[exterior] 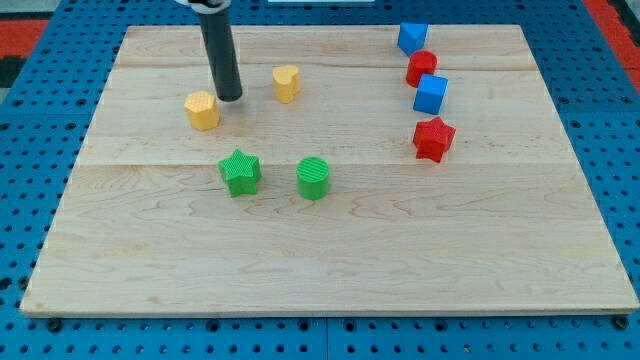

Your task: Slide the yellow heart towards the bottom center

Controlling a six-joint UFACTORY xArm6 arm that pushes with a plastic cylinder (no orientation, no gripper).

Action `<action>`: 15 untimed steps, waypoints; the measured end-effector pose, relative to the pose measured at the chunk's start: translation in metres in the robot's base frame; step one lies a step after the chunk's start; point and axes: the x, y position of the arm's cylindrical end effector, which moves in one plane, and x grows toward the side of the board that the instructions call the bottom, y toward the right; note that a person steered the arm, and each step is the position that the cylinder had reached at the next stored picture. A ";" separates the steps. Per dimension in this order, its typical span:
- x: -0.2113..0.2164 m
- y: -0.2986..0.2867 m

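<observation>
Resting on the wooden board point(330, 250), my tip point(230, 98) stands just beside the yellow hexagon-like block point(202, 110), at that block's upper right, so close that I cannot tell whether they touch; there are no fingers on this rod to be wide, narrow or holding, only the straight dark end, which grips nothing. Taking the tip as the landmark, the yellow heart point(287, 83) sits near it toward the view's right and slightly toward the view's top, apart from it with bare wood between. That makes two yellow blocks. Two green blocks lie toward the view's bottom from the tip: the green star point(240, 172) almost straight below it, and the green cylinder point(313, 178) below and to the right, the two apart from each other. Well away to the view's right of the tip are four more blocks in a loose column: two blue and two red. The blue triangular block is highest, the red block point(422, 68) just under it and seemingly touching, its shape unclear; the blue cube point(431, 94) comes next, touching or nearly touching that red one, and the red star point(434, 138) lies lowest, a little apart. Eight blocks in all.
</observation>
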 end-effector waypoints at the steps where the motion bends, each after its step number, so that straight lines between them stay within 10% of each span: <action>1: 0.047 -0.032; 3: 0.084 -0.049; 6: -0.049 -0.031; 10: -0.015 0.163; 11: 0.046 0.163; 13: -0.018 0.142; 15: 0.044 0.126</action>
